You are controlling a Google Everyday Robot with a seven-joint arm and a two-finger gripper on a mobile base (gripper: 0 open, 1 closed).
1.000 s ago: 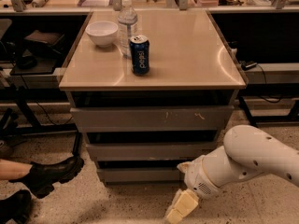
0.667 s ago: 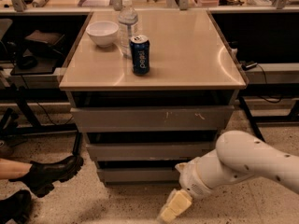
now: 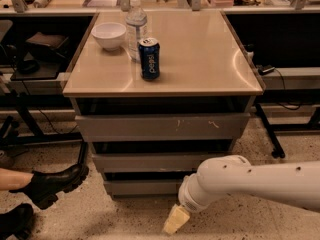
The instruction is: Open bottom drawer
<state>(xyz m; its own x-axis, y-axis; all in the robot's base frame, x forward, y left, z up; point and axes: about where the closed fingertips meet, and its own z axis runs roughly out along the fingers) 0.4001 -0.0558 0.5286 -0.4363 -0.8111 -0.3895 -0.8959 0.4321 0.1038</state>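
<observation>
Count: three grey drawer fronts in one stack, one arm (image 3: 250, 181), one gripper (image 3: 176, 220), and one bowl (image 3: 110, 34), one water bottle (image 3: 136, 26) and one blue can (image 3: 149, 59) on the table top (image 3: 200, 54).

The gripper hangs low over the speckled floor (image 3: 115, 219), in front of the stack's foot. Whether it is apart or together cannot be told.

The bottom drawer (image 3: 142, 186) lies just above and slightly left of the gripper, close but not seen touching it. It sits set back beneath the middle drawer (image 3: 155, 161). The scratched top drawer (image 3: 160, 126) is higher up.

The three tabletop items stand well above the gripper and to its left.

Two black boots (image 3: 50, 184) stand far left of the gripper, with open floor between.
</observation>
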